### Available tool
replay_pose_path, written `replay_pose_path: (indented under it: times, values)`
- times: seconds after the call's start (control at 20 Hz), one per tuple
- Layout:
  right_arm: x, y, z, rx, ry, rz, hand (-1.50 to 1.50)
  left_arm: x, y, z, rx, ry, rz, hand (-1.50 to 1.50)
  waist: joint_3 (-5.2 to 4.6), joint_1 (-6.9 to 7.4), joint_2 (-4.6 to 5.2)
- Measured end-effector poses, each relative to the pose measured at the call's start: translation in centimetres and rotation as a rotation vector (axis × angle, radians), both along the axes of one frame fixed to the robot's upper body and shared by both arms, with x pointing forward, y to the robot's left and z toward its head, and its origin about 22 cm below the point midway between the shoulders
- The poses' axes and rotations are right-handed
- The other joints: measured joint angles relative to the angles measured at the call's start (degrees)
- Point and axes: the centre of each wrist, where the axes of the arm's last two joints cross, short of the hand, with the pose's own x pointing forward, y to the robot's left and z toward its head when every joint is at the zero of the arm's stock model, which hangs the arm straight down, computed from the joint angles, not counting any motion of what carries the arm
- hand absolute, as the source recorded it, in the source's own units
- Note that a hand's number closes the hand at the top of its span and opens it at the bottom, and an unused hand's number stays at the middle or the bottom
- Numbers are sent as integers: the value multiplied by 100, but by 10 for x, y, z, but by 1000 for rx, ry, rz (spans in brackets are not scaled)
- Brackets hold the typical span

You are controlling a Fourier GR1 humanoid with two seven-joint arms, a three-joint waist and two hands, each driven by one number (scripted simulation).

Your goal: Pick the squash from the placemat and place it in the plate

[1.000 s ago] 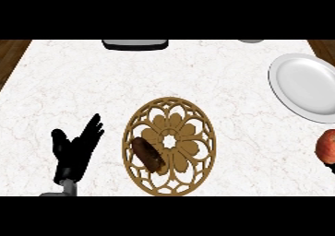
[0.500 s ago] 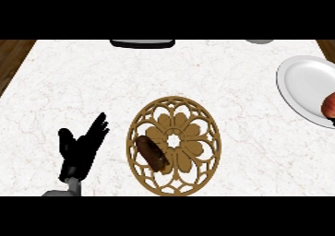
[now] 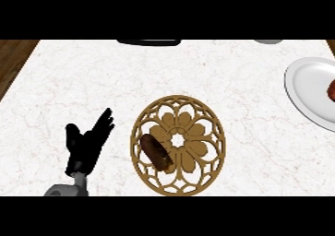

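left hand (image 3: pixel 88 145) spread as before, dark brown object unmoved on placemat (image 3: pixel 197 177), plate (image 3: pixel 302 87) nearer right edge

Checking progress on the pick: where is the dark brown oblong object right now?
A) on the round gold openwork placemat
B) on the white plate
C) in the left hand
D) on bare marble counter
A: the dark brown oblong object lies on the left part of the round gold openwork placemat, untouched by the open left hand.

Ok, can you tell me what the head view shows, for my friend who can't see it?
A dark brown object lies on a round golden placemat on a white marble counter. The left robot hand rests open beside the mat, and a white plate sits at the right edge.
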Motion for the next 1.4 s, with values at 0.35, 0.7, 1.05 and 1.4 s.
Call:
replay_pose_path:
  times: [0.35,0.7,1.05,1.4]
  values:
    - [-3,-4,-8,-139,271,17,-150,7,-7,4,0,-12,-29,0,13,185,95]
    - [6,7,-12,-24,258,138,-150,7,-8,4,-7,-14,-34,0,36,196,99]
    - [4,-1,-5,210,131,172,-150,7,-2,4,1,-10,-19,0,36,109,81]
    - [-24,-37,8,331,164,198,-150,5,1,4,-4,-7,-4,0,40,6,76]
